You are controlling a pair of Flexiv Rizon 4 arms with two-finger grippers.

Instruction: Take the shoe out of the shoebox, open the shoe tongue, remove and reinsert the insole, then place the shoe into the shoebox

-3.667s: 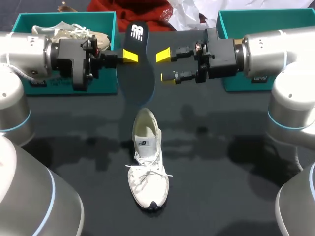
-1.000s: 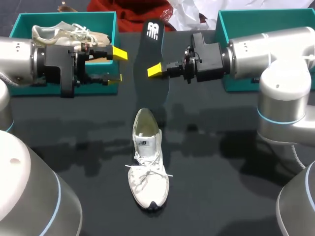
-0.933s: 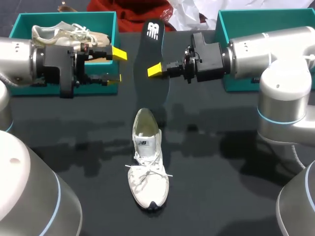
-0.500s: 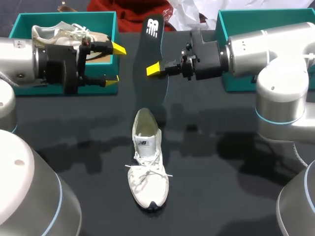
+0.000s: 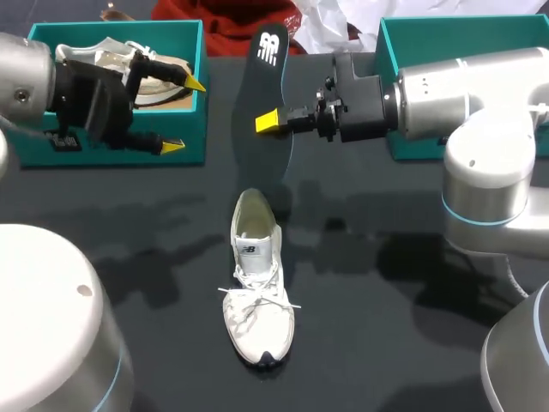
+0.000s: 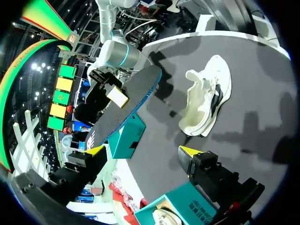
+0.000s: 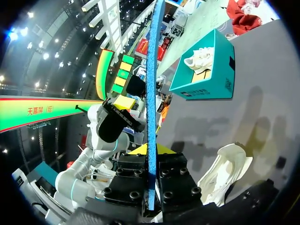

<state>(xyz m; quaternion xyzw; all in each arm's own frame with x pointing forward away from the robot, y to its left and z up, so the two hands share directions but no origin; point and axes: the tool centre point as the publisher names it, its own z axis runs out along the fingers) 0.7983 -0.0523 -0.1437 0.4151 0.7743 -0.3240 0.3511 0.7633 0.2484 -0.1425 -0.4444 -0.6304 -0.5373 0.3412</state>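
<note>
The white shoe (image 5: 257, 283) lies in the middle of the table, toe toward the front edge, tongue raised. My right gripper (image 5: 274, 120) is shut on the dark insole (image 5: 264, 86) and holds it roughly flat above the table, behind the shoe's heel. The right wrist view shows the insole (image 7: 152, 84) edge-on between that gripper's (image 7: 151, 157) fingers, with the shoe (image 7: 225, 173) below. My left gripper (image 5: 184, 116) stands open, empty, in front of the left shoebox (image 5: 86, 30), well left of the insole. In the left wrist view the insole (image 6: 124, 110) and shoe (image 6: 206, 101) lie ahead of the open gripper (image 6: 140, 152).
The teal left shoebox holds a second pale shoe (image 5: 129, 60). A second teal shoebox (image 5: 412, 30) sits at the back right, behind my right arm. Red cloth (image 5: 223, 17) and white paper (image 5: 343, 21) lie at the table's back edge.
My left gripper has drawn back to the left, away from the insole, and turned. The right gripper keeps hold of the insole, which has barely moved.
</note>
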